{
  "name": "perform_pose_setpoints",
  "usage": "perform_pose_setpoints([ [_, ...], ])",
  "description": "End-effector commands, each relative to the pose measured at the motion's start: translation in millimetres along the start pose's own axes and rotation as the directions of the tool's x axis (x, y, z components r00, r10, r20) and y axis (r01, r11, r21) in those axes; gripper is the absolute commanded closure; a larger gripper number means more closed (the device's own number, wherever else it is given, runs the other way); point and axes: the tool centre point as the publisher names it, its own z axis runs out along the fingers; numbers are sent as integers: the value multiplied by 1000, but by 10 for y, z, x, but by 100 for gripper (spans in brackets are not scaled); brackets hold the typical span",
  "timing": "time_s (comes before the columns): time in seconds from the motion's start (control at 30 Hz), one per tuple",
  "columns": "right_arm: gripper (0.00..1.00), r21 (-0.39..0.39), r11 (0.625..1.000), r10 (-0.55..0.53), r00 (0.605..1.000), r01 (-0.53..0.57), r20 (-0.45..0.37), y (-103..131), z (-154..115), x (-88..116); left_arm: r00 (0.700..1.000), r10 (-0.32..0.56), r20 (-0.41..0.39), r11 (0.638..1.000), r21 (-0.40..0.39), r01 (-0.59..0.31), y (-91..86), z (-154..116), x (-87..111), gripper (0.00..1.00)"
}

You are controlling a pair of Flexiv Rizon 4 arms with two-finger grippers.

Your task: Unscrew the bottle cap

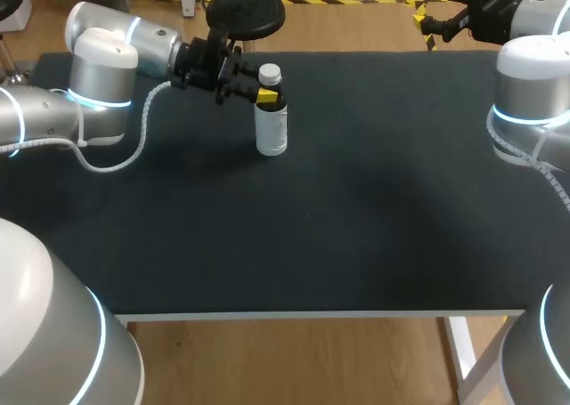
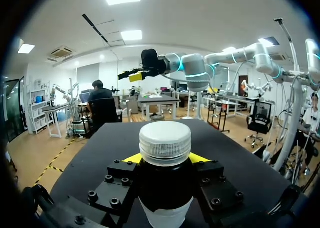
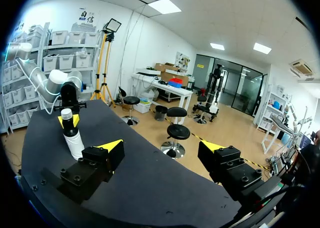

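- Small bottle (image 1: 272, 131), dark at the shoulder with a pale label round the body, stands upright on the black-covered tabletop (image 1: 356, 209). In the head view it sits upper left of centre, near the far edge.
- Ribbed white screw cap (image 1: 270, 72) sits on the bottle's neck.
- Left arm comes in from the upper left of the head view. The left claw (image 1: 265, 94) reaches sideways to the bottle, just under the cap.
- Left wrist view: left claw (image 2: 165, 160) is clamped on the bottle (image 2: 165, 188). One yellow fingertip (image 2: 131, 158) presses each side of the dark neck, with the cap (image 2: 165, 143) just above the fingers.
- Right claw (image 1: 425, 27) is at the upper right of the head view, past the tabletop's far edge and well apart from the bottle.
- Right wrist view: right claw (image 3: 161, 149) has its fingers wide apart with nothing between them. The bottle (image 3: 75, 143) stands ahead, off beside one finger, with the left claw (image 3: 68, 121) at its neck.
- Left wrist view also shows the right claw (image 2: 131, 76) far ahead, above the tabletop's far end.
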Motion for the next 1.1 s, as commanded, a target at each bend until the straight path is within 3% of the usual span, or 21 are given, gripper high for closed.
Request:
perform_pose_setpoints([
  [0.03, 0, 2, 1000, 0, 1000, 0, -2, 6, 2, -7, 1000, -1, -7, 1000, 1, 1, 6, -9, -21, 100],
  [0.2, 0, 2, 1000, 0, 1000, 0, -2, 6, 2, -7, 1000, -1, -7, 1000, 1, 1, 6, -9, -21, 100],
  [0.37, 0, -16, 999, -54, 973, 52, -225, 97, 163, 96, 1000, -1, -7, 1000, 1, 1, 6, -9, -21, 100],
  [0.47, 0, -56, 997, -65, 907, 46, -417, 136, 260, 208, 1000, -1, -7, 1000, 1, 1, 6, -9, -21, 100],
  [0.63, 0, -82, 996, -85, 783, 43, -616, 161, 392, 404, 1000, -1, -7, 1000, 1, 1, 6, -9, -21, 100],
  [0.83, 0, -100, 991, -134, 663, 89, -736, 153, 492, 584, 1000, -1, -7, 1000, 1, 1, 6, -9, -21, 100],
  [1.1, 0, -104, 989, -143, 543, 102, -828, 123, 604, 806, 1000, -1, -7, 1000, 1, 1, 6, -9, -21, 100],
])
